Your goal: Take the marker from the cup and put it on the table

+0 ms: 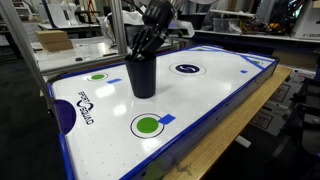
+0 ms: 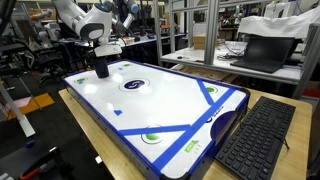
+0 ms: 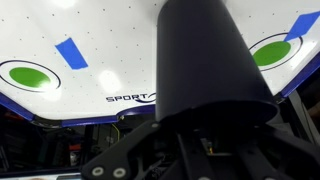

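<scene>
**Cup** (image 1: pixel 142 76): dark tumbler, standing upright on the white counter (image 1: pixel 205 100). In an exterior view it is sitting toward the left half of the counter. The far green circle (image 1: pixel 97 76) is lying to its left, the near green circle (image 1: pixel 119 125) is lying in front of it, and a blue ring (image 1: pixel 187 68) is lying to its right. In an exterior view the same cup (image 2: pixel 101 70) is standing at the far left end of the counter.

**Claw** (image 1: pixel 143 52): hanging directly above the cup, with its dark fingers pointing down and reaching the rim. The tips are blending into the dark rim, so I cannot tell how far apart they are standing or whether they are gripping anything.

**Marker**: not showing in any view, because the claw is covering the cup's mouth.

**Wrist view**: the cup is filling the middle as a dark tapering shape, and the claw's body is crossing the bottom edge. A blue strip (image 3: pixel 70 52) and a printed logo (image 3: pixel 130 98) are showing on the counter beside the cup.

**Arm** (image 2: pixel 88 25): white, bending over the far left end of the counter.

**Surroundings**: a wooden bench (image 1: pixel 235 150) is showing beyond the counter's near right rim. A black keyboard (image 2: pixel 255 140) is lying to the right of the counter, and a laptop (image 2: pixel 262 50) is sitting farther back.
</scene>
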Tool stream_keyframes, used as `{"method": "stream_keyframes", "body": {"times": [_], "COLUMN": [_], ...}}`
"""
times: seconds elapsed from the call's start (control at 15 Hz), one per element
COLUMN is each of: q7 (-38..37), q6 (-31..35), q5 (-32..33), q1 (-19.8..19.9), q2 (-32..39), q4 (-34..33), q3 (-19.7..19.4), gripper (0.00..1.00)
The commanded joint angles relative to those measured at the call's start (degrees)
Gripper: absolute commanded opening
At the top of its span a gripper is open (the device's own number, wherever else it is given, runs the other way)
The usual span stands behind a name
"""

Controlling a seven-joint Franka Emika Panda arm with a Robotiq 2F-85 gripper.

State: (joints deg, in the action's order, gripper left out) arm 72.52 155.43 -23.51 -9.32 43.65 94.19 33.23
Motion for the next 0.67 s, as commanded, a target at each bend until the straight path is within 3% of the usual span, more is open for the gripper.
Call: {"method": "stream_keyframes", "body": {"times": [0.0,0.6], "q7": [-2.17,-4.9], "q6": [1.01,1.79], "q5": [1.86,2.77], "q1": [1.05,1.71], "q2": [-0.52,-6.59], "q4": [0.03,1.8], "q3": [1.46,0.94], "gripper": [0.04,0.05]}}
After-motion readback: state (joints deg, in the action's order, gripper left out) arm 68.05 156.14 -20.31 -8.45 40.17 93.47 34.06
